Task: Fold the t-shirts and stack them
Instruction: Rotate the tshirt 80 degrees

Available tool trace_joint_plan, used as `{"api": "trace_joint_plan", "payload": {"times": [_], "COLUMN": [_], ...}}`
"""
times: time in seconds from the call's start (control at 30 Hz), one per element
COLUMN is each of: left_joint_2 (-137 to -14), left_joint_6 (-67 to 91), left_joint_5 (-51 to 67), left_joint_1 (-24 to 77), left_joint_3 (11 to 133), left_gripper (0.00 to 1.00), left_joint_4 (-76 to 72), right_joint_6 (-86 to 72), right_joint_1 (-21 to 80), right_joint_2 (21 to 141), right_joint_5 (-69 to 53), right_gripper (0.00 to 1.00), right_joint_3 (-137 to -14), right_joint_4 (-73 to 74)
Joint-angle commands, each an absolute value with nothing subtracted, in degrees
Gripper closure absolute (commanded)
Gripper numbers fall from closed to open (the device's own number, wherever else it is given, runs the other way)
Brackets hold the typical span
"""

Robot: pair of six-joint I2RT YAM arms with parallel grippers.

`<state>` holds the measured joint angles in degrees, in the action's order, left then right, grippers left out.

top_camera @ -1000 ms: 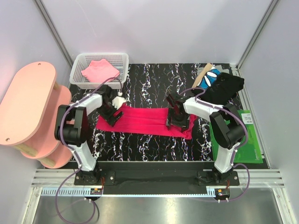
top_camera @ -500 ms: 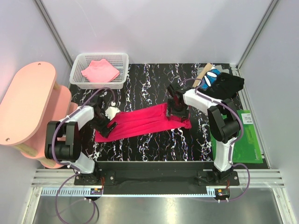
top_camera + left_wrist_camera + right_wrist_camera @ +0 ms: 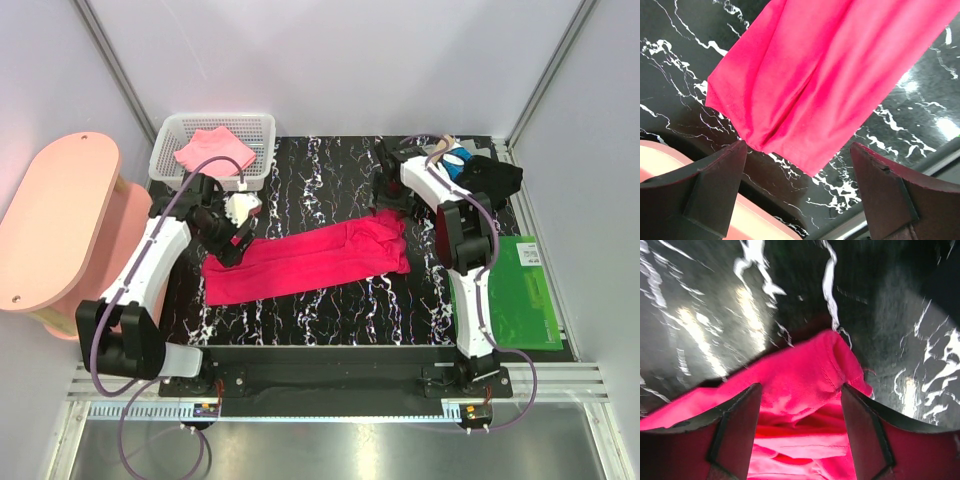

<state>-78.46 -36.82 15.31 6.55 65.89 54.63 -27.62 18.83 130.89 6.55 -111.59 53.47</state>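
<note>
We see 2 slim arms of the same build. The left arm [image 3: 150, 262] and the right arm [image 3: 468, 305] are made of rounded, tube-like white shells joined by black cylindrical joints. A thin purplish-grey cable [image 3: 122, 425] loops out near each base and runs up along the links. Each arm stands on a black base plate [image 3: 228, 380] on a dark rail [image 3: 330, 380]. The left end effector [image 3: 797, 147] and the right end effector [image 3: 801, 387] are black, and the left one carries a lumpy white fitting [image 3: 243, 208] by its wrist. Their fingers [image 3: 715, 185] are dark, flat wedges with bevelled edges and a raised inner rib.
</note>
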Motion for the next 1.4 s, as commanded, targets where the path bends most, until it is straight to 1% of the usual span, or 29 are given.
{"api": "trace_joint_plan", "payload": {"times": [0.0,0.03,0.07,0.13,0.23,0.3,0.4,0.43,0.47,0.5,0.57,0.7,0.83,1.1,1.37], "left_joint_2": [-77.25,-78.65,-79.45,-81.46,-87.43,-92.18,-97.80,-99.04,-99.92,-101.24,-102.47,-104.06,-103.27,-101.78,-101.60], "left_joint_6": [-35.94,-36.38,-36.56,-36.74,-36.65,-36.47,-36.12,-36.21,-36.65,-36.82,-36.91,-36.47,-36.83,-37.53,-38.32], "left_joint_5": [17.67,17.14,16.53,12.94,6.43,1.44,-4.90,-5.62,-6.06,-6.59,-6.68,-5.71,-5.19,-3.78,-2.90], "left_joint_1": [7.29,7.38,7.56,8.00,8.52,8.53,8.53,8.44,8.35,8.35,8.35,8.96,9.32,9.23,8.97], "left_joint_3": [68.38,68.55,68.73,68.38,68.47,69.08,70.40,70.84,71.62,71.98,74.43,77.60,76.30,70.40,67.68], "left_gripper": [0.10,0.10,0.10,0.10,0.11,0.11,0.12,0.12,0.12,0.12,0.12,0.12,0.12,0.13,0.13], "left_joint_4": [56.95,56.52,55.99,52.59,48.71,46.85,43.25,42.55,42.19,41.67,41.57,42.27,42.45,41.75,40.34], "right_joint_6": [-27.86,-27.95,-27.78,-26.90,-27.33,-27.77,-30.23,-31.80,-32.43,-33.30,-34.71,-35.51,-34.89,-35.07,-33.75], "right_joint_1": [20.04,20.47,20.83,22.14,23.29,23.90,24.96,25.40,26.44,27.15,27.95,27.95,27.95,27.95,25.06], "right_joint_2": [127.28,125.44,121.50,117.79,111.64,107.59,104.07,103.28,102.14,101.69,102.30,105.55,108.45,115.75,120.85], "right_joint_5": [10.62,15.33,17.73,22.65,23.56,21.90,13.03,8.74,7.22,6.34,5.45,5.27,7.12,6.50,7.82], "right_gripper": [0.29,0.28,0.28,0.25,0.24,0.24,0.25,0.25,0.26,0.27,0.27,0.28,0.29,0.30,0.30], "right_joint_3": [-113.82,-113.30,-112.51,-111.80,-110.40,-107.50,-100.66,-97.94,-92.69,-90.03,-84.15,-80.60,-80.77,-80.68,-85.16], "right_joint_4": [58.80,58.28,58.01,57.48,57.48,56.96,55.81,53.72,52.48,51.43,48.52,46.85,46.67,46.23,47.37]}}
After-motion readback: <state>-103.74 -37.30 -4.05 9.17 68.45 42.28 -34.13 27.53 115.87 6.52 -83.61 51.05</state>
